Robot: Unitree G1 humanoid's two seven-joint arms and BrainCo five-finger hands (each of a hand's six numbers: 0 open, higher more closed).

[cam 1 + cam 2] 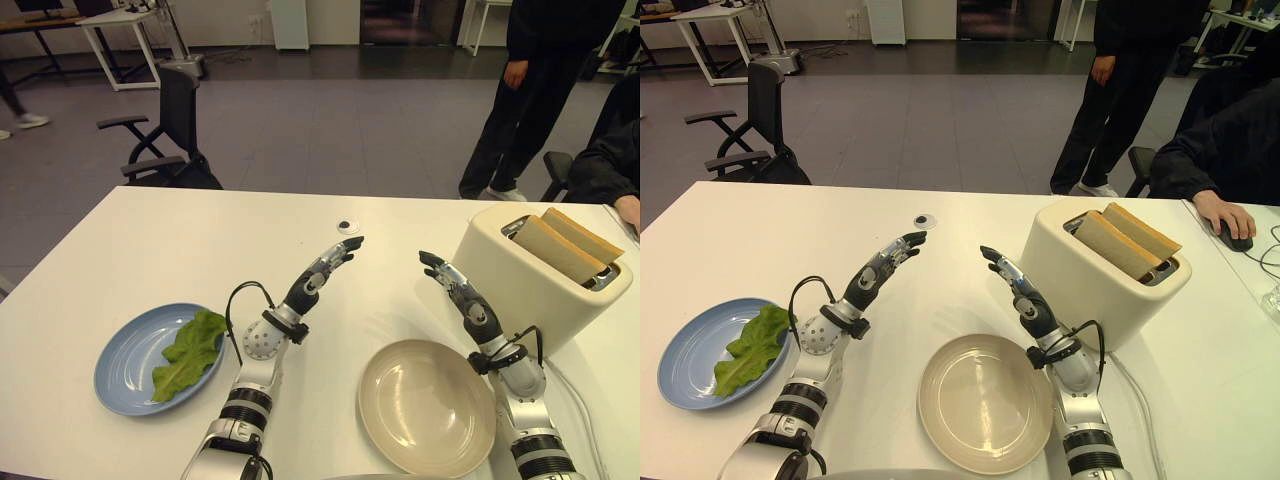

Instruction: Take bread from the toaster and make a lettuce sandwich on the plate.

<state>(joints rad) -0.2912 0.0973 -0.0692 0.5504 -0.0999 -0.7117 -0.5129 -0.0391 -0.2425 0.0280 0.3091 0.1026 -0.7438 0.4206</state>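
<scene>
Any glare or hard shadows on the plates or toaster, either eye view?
Left eye view: beige plate shows a soft sheen, no blown-out spot; blue plate evenly lit. Right eye view: toaster front in mild shade, bread slices clearly lit; only faint, soft shadows on the table under the left hand and right hand.

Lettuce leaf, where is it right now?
The lettuce lies on the blue plate on the left side of the table, left of the beige plate.

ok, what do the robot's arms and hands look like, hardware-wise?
The left hand and right hand are black with grey metallic segments. Each wrist is a silver rounded joint with a black cable looping off it. Forearms are silver with black rings.
</scene>
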